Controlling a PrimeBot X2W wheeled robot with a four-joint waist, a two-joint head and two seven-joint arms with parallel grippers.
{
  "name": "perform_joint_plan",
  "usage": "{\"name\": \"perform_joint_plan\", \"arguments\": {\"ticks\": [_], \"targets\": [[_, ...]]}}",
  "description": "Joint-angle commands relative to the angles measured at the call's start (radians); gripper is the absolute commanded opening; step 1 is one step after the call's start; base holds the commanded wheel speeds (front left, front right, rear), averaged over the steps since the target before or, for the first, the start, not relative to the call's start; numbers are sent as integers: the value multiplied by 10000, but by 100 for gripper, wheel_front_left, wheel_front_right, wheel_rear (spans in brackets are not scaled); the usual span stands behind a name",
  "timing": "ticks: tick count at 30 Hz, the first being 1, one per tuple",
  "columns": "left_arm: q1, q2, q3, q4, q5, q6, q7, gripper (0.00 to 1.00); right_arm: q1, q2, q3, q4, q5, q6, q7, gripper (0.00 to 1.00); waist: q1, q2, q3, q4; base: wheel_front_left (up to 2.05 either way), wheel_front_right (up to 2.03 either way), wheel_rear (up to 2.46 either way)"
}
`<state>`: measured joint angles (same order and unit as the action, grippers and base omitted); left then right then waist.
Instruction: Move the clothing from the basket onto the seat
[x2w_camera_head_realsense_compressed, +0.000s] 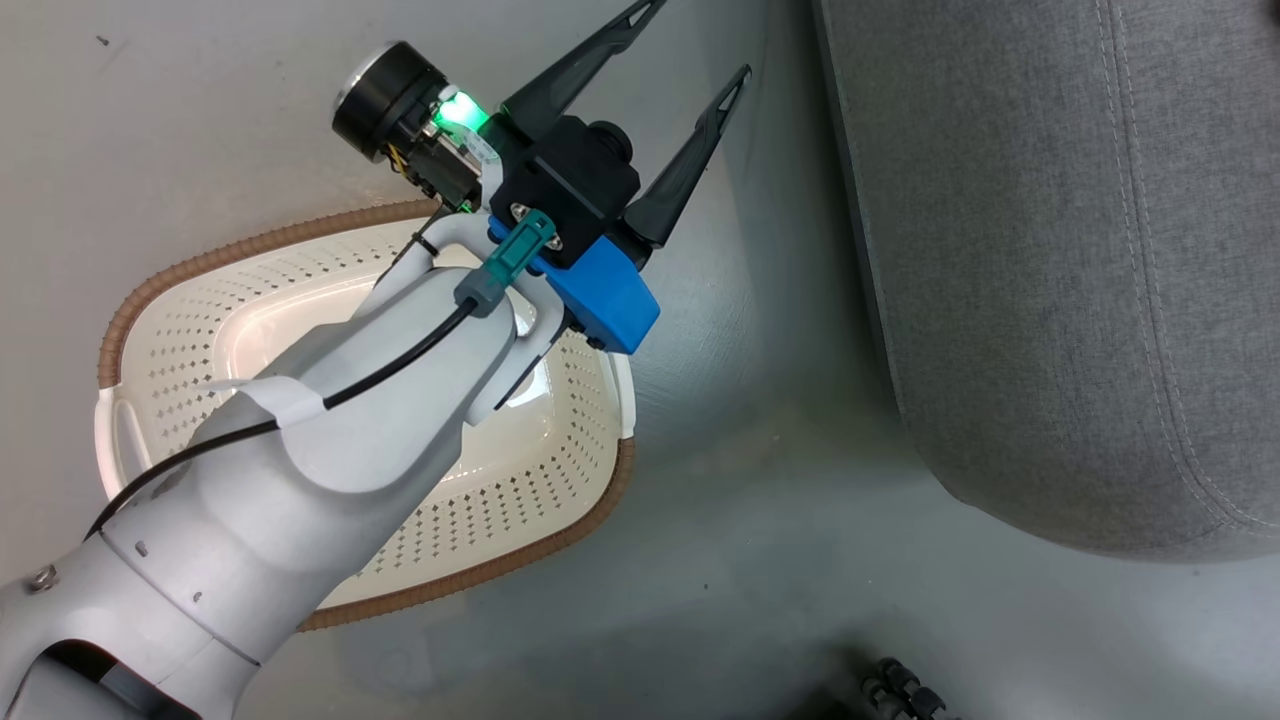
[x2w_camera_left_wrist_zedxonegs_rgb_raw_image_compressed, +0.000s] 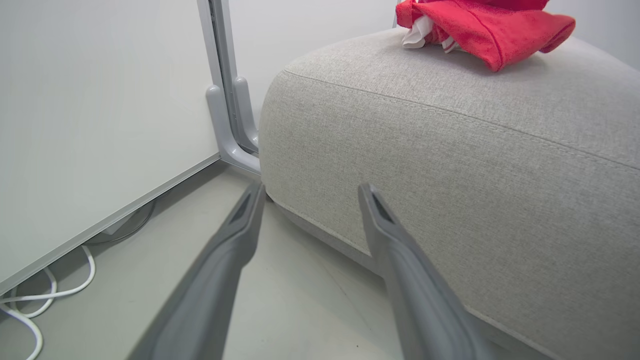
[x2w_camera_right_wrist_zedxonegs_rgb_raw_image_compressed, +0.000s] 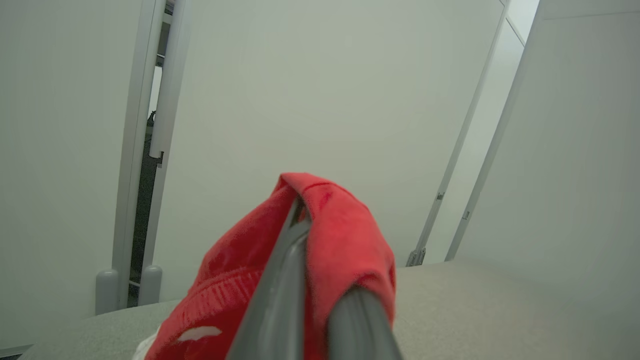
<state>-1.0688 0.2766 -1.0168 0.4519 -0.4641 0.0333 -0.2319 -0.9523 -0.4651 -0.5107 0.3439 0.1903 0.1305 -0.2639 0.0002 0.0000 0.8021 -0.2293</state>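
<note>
The cream basket (x2w_camera_head_realsense_compressed: 180, 330) with its brown rim lies on the floor at the left, and its floor shows bare around my left forearm. My left gripper (x2w_camera_head_realsense_compressed: 697, 38) is open and holds nothing, beyond the basket's far rim, between it and the seat (x2w_camera_head_realsense_compressed: 1050, 250). In the left wrist view, the open left gripper (x2w_camera_left_wrist_zedxonegs_rgb_raw_image_compressed: 311, 187) points at the grey seat's (x2w_camera_left_wrist_zedxonegs_rgb_raw_image_compressed: 450, 150) side, and red clothing (x2w_camera_left_wrist_zedxonegs_rgb_raw_image_compressed: 480, 25) with white trim lies on top. My right gripper (x2w_camera_right_wrist_zedxonegs_rgb_raw_image_compressed: 300, 220) is shut on red clothing (x2w_camera_right_wrist_zedxonegs_rgb_raw_image_compressed: 340, 240) just above the seat (x2w_camera_right_wrist_zedxonegs_rgb_raw_image_compressed: 475, 300).
Pale floor (x2w_camera_head_realsense_compressed: 760, 520) runs between basket and seat. White wall panels (x2w_camera_left_wrist_zedxonegs_rgb_raw_image_compressed: 100, 100) and a grey bracket (x2w_camera_left_wrist_zedxonegs_rgb_raw_image_compressed: 230, 130) stand beside the seat. White cables (x2w_camera_left_wrist_zedxonegs_rgb_raw_image_compressed: 30, 300) lie under the panel. A dark part (x2w_camera_head_realsense_compressed: 900, 690) shows at the bottom edge.
</note>
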Motion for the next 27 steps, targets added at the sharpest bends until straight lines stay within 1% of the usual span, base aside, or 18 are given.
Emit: {"name": "perform_joint_plan", "arguments": {"ticks": [1,5,6,9,12,13,15,20,27], "targets": [[-142,20,-49,-13,84,-37,-22,100,268,167,-21,186,-68,5,-8,0,-2,0,4,17,0,0,0],[-201,-54,-93,15,64,-45,-75,100,878,669,46,872,-149,5,-7,0,-2,0,-11,115,0,0,0],[-201,-54,-93,15,64,-45,-75,100,878,669,46,872,-149,5,-7,0,-2,0,-11,115,0,0,0],[-144,-94,-115,70,30,-38,-111,100,1191,993,144,1442,-46,4,-8,0,-2,0,-67,159,0,0,0],[-82,-83,-112,115,3,-26,-141,100,1236,1134,166,1570,7,5,-8,0,-2,0,-140,158,0,0,0],[-40,-77,-109,135,-8,-14,-158,100,1257,1184,147,1546,15,5,-8,17,-2,0,-195,151,0,0,0],[65,-77,-97,180,-11,18,-181,100,1395,1270,184,1455,-2,5,-8,100,-2,0,-359,135,0,0,0],[418,-197,9,277,-147,98,-272,100,2186,1447,224,1028,-142,5,-8,100,-2,0,-1038,131,0,0,0],[1173,-298,242,395,-270,106,-342,100,4212,1910,360,219,-530,4,-8,100,-2,0,-2379,90,0,0,0]]}}
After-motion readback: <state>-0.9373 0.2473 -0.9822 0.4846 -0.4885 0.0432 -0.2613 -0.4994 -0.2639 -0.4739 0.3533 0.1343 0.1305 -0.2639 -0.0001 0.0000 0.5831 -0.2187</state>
